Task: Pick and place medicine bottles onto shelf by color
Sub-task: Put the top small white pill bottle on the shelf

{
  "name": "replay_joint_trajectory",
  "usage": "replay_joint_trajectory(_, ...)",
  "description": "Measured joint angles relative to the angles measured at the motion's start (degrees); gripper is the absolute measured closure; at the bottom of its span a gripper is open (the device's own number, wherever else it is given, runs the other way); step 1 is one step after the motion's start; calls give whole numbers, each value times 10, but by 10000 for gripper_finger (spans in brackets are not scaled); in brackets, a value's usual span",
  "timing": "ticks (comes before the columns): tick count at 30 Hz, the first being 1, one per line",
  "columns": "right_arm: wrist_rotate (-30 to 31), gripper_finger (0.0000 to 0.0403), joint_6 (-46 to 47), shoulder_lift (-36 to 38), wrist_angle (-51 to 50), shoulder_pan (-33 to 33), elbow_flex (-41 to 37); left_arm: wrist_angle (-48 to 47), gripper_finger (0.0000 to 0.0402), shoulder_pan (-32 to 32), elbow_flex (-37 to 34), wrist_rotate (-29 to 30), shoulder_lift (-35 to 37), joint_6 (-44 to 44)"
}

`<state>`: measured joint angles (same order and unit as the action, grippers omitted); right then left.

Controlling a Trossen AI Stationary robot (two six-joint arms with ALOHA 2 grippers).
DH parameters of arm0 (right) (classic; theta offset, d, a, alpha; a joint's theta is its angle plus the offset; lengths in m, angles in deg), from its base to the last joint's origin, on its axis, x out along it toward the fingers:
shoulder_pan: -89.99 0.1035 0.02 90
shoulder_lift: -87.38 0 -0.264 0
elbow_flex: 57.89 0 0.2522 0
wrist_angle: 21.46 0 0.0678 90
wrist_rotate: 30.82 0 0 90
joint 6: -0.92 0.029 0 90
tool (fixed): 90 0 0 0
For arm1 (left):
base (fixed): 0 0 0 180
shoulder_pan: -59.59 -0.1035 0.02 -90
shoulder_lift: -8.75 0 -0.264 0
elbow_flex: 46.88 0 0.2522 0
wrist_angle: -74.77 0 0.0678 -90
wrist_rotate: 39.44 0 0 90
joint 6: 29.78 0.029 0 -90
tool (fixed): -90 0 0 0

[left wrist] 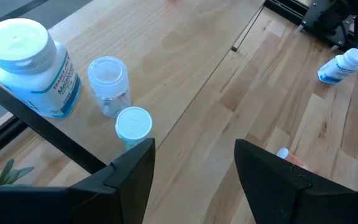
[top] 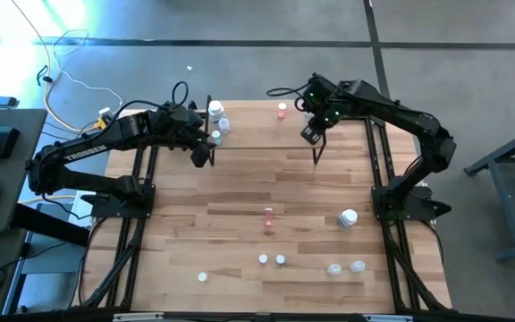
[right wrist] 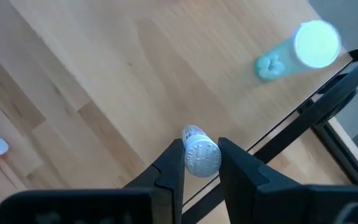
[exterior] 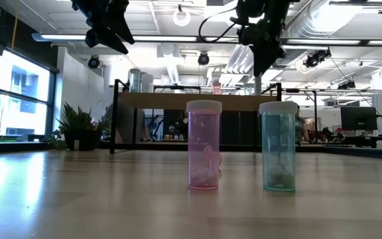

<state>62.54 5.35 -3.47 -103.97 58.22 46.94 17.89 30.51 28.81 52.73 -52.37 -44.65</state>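
The shelf (top: 266, 134) stands along the table's far edge. On its left end are a large white bottle (left wrist: 30, 68), a clear bottle (left wrist: 109, 84) and a small white-capped one (left wrist: 132, 124). A pink bottle (top: 282, 110) and a green bottle (right wrist: 291, 53) also stand on it. My left gripper (left wrist: 191, 174) hovers open above the shelf's left end, near those bottles. My right gripper (right wrist: 201, 165) hangs over the shelf's right part, shut on a small bottle (right wrist: 199, 152) with a ribbed white cap. Both grippers sit high in the low view, left (exterior: 108, 30) and right (exterior: 257, 60). My right gripper pinches the small bottle at its ribbed white cap (right wrist: 201, 157) between the two fingers. The fingers come from above and point steeply down. The bottle is lifted clear above the shelf board, cap toward the wrist; a bit of its body (right wrist: 193, 132) shows past the cap.
On the table's near half stand a pink bottle (exterior: 203, 145) and a green one (exterior: 278, 146), with several small bottles scattered around them (top: 263, 259) (top: 333, 268). A white bottle (top: 348, 217) lies toward the right edge. The shelf's black frame (right wrist: 328, 106) runs beside my right gripper.
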Motion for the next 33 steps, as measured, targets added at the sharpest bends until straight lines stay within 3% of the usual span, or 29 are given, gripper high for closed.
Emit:
replay_joint_trajectory(15, -3, 334, -11, 0, -9, -1, 0, -5, 193, 0, 0, 0, 0, 0)
replay_joint_trajectory(24, 3, 285, -19, 0, -7, -1, 0, -5, 193, 0, 0, 0, 0, 0)
replay_joint_trajectory(33, 4, 279, -19, 1, 2, -1, 0, -5, 193, 0, 0, 0, 0, 0)
